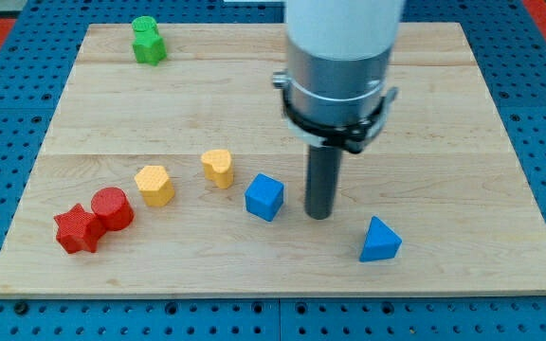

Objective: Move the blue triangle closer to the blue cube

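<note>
The blue triangle (379,240) lies on the wooden board near the view's bottom right. The blue cube (264,197) sits to its left, near the board's middle bottom. My tip (320,215) rests on the board between them, closer to the cube's right side and up-left of the triangle. It touches neither block.
A yellow heart-like block (218,167) and a yellow hexagon block (154,185) lie left of the cube. A red cylinder (112,208) and a red star (78,229) touch at the bottom left. A green star-like block (147,41) sits at the top left. The wooden board (463,142) ends on all sides.
</note>
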